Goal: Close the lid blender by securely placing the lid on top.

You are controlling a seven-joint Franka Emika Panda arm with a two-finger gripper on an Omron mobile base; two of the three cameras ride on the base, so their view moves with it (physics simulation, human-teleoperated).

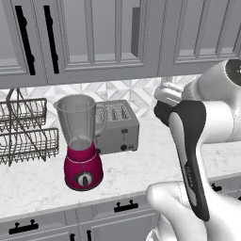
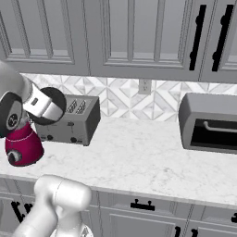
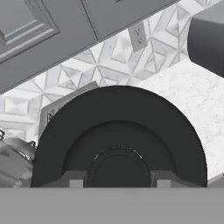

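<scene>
Pincer first, from the hand view: my gripper point(image 3: 118, 181) is clamped on the lid point(image 3: 118, 131), its two finger tips point(image 3: 76, 181) standing on either side of the raised central knob, partly closed around it. The black disc sits right in front of the lens, with the toaster point(image 3: 65, 105) peeking out behind it, tiled wall above, and a dark appliance point(image 3: 208, 39) at the upper right. I judge the lid light and rigid, with a smooth finish that could slip or twist if the grip is shallow; the centre knob is the sensible place to hold it, since that keeps the disc level for seating.

Left base view: the blender point(image 1: 81, 141) stands on the marble counter point(image 1: 141, 160), well apart from my forearm, with its clear jar open at the top and the handle turned toward the toaster point(image 1: 117, 126) just behind it. A wire rack point(image 1: 26, 132) sits to its left. The jar looks thin-walled and top-heavy on its magenta base, so I would come down straight and gently rather than push sideways.

Right base view: my arm's wrist hides most of the jar; the magenta base point(image 2: 23, 146) shows below it, beside the toaster point(image 2: 69, 120). A microwave-like oven point(image 2: 208, 122) sits far off along the counter. The lid is not yet on the jar.
</scene>
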